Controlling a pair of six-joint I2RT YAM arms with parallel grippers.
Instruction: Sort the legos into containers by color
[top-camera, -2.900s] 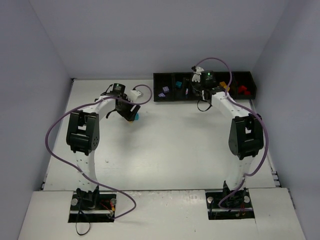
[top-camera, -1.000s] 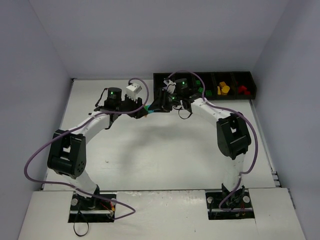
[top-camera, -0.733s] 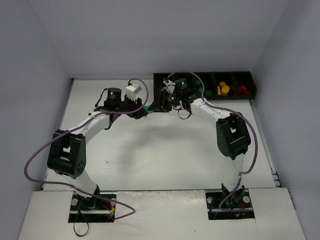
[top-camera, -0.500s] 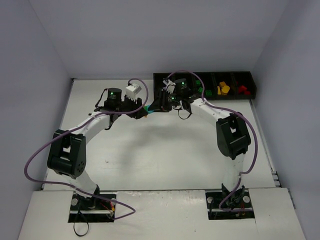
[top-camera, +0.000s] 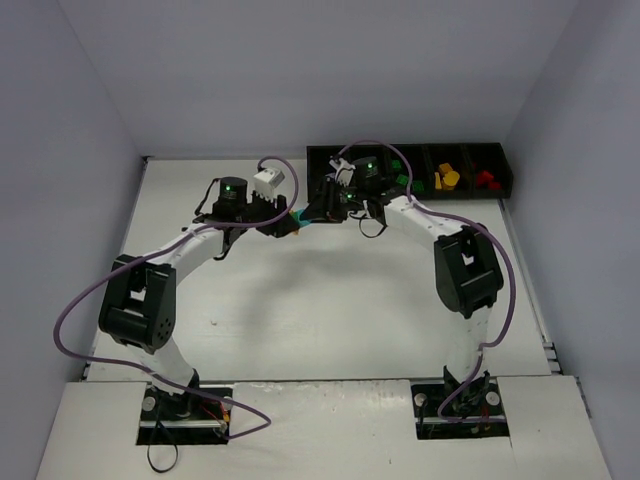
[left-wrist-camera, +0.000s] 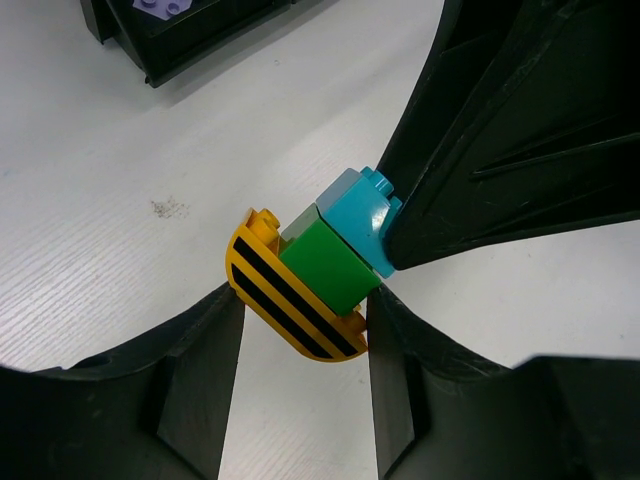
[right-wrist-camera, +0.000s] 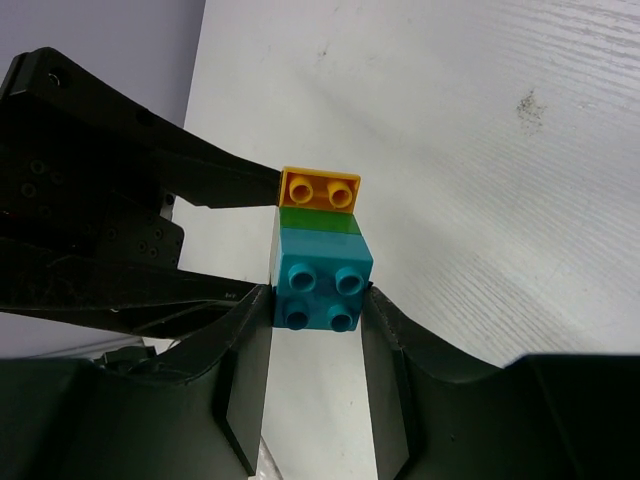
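Left tool (left-wrist-camera: 300, 325) clenched on yellow-orange brick (left-wrist-camera: 295, 310), right tool (right-wrist-camera: 318, 320) clamping teal brick (right-wrist-camera: 322, 272), green brick (left-wrist-camera: 325, 262) between, stack lengthwise tool to tool, left arm (top-camera: 172, 256) and right arm (top-camera: 428, 214) reaching inward

Glossy, smooth moulded plastic on the teal brick (left-wrist-camera: 362, 215), green brick (left-wrist-camera: 330, 268) and yellow-orange piece (left-wrist-camera: 285, 300), the last with flat black printed stripes. Dull matt black plastic on the fingers (left-wrist-camera: 200, 385) of the left gripper (left-wrist-camera: 303, 300) and the right gripper (right-wrist-camera: 317, 295). Matt white, finely ribbed sheet for the table (left-wrist-camera: 120, 150), marked by a small grey smudge. Black plastic tray (left-wrist-camera: 190, 50) with a slight sheen. Hard, smooth white shell on the arms (top-camera: 190, 245).
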